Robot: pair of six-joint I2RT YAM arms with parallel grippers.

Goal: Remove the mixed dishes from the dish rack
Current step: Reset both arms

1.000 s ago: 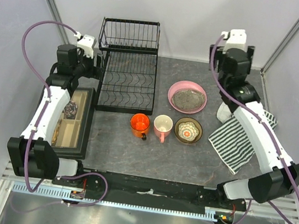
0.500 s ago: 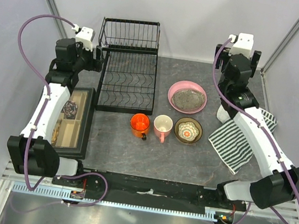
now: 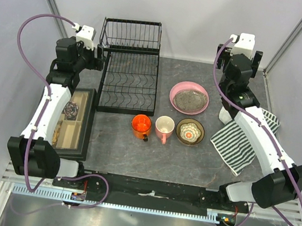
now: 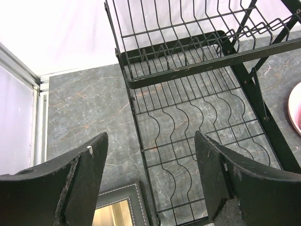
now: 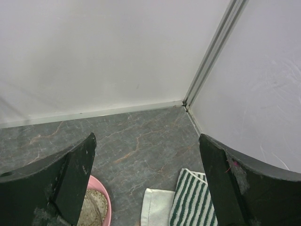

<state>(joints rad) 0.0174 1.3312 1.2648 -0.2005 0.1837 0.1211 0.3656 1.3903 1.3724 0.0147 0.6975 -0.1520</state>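
Rack (image 3: pixel 128 82): upper centre, looks unloaded.
Left gripper (image 4: pixel 149 150): spread, empty, above rack's left edge; descending could snag wires.
Right gripper (image 5: pixel 146 146): spread, empty, upper right; little risk.

The top view overlooks the dish rack (image 3: pixel 127 81). The left wrist shares it close up. The right wrist faces the wall corner (image 5: pixel 200 77) to its right.

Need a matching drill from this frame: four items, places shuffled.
1. orange ceramic mug
2. wide pink shallow dish with speckled grey inside
3. dark-and-white striped cloth
4. black wire dish rack

A. far right
B. leftmost in the near row of three
C. back left, no dishes in it
D. beside the rack, on its right

Pairs: 1-B, 2-D, 3-A, 4-C
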